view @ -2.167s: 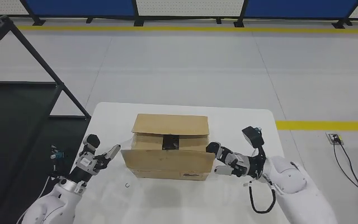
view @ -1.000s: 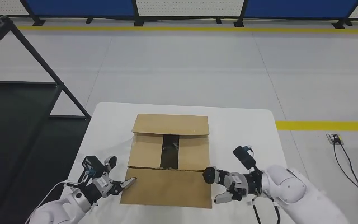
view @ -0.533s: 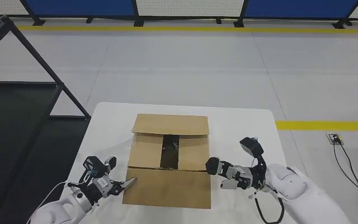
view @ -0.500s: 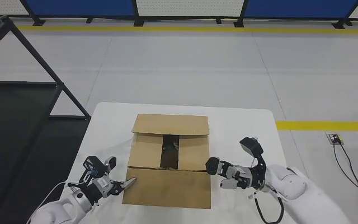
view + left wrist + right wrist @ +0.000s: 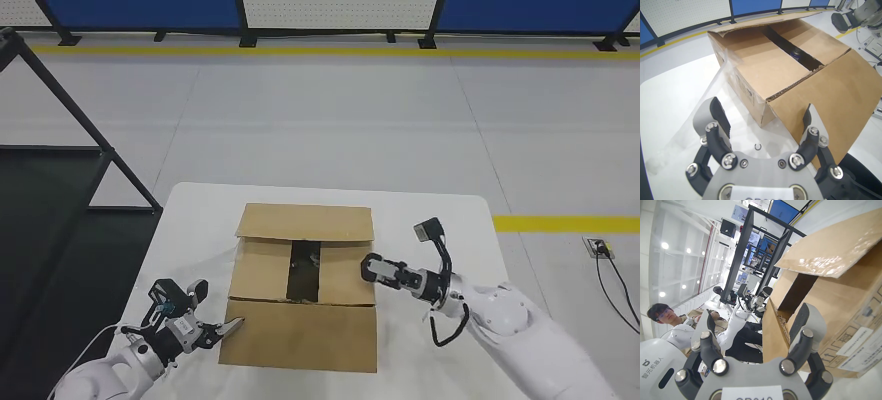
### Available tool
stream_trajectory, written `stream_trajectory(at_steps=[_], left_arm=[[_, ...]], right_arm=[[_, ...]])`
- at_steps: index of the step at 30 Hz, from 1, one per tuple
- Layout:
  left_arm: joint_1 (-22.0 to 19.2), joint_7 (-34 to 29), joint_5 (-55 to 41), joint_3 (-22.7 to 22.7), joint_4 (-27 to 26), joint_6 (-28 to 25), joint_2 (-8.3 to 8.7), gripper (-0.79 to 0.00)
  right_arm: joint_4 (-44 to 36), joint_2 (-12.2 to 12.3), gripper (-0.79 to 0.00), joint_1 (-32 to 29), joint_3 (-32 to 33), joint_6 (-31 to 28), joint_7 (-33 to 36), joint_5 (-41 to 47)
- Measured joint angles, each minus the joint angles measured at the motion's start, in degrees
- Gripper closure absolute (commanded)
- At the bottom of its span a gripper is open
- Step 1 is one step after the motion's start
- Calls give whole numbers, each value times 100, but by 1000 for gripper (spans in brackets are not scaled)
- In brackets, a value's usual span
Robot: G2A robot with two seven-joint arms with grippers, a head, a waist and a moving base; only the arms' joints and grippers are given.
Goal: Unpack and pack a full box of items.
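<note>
Centre of the white tabletop point(image 5: 195, 215): a cardboard box point(image 5: 265, 275) with its near outer flap folded outward, the far one leaning in over the box, and its inner flaps down, a narrow gap between them. Contents are largely hidden. One dark rounded item point(image 5: 796, 54) shows in the gap, type not determinable. The left end effector point(image 5: 762, 111) stands at the box's near left corner, fingers spread wide, gripping nothing. Whether one finger touches the near flap point(image 5: 300, 335) cannot be confirmed. The right end effector point(image 5: 756, 311) is at the box's right side, released. A cardboard edge of the box lies between its fingers point(image 5: 806, 321), unclamped. A small split ring point(image 5: 757, 146) lies on the tabletop just before the left end effector.
</note>
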Motion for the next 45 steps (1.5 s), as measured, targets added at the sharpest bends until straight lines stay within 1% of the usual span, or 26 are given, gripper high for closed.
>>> stream_trajectory(at_steps=[4,8,14,18,21,24,30,32,34,36,45], left_arm=[[0,0,0,0,0,0,0,-785],[0,0,0,0,0,0,0,-785],[0,0,0,0,0,0,0,-785],[0,0,0,0,0,0,0,-785],[0,0,0,0,0,0,0,-785],[0,0,0,0,0,0,0,-785],[0,0,0,0,0,0,0,-785],[0,0,0,0,0,0,0,-785],[0,0,0,0,0,0,0,-785],[0,0,0,0,0,0,0,-785],[0,0,0,0,0,0,0,-785]], right_arm=[[177,-156,-785,157,-146,239,-384,-269],[366,-296,-785,285,-237,304,-462,-216],[624,-488,-785,445,-282,18,-528,-122],[793,-626,-785,560,-288,-157,-796,-163],[910,-723,-785,656,-299,-240,-871,-138],[1041,-813,-785,777,-291,-270,-973,-181],[1290,-1004,-785,1089,-289,-182,-1491,-623],[1387,-1077,-785,1189,-315,-271,-1501,-607],[1558,-1156,-785,1291,-336,-484,-1398,-501],[1672,-1188,-785,1350,-353,-561,-1268,-505],[1663,-1185,-785,1343,-352,-550,-1279,-514]])
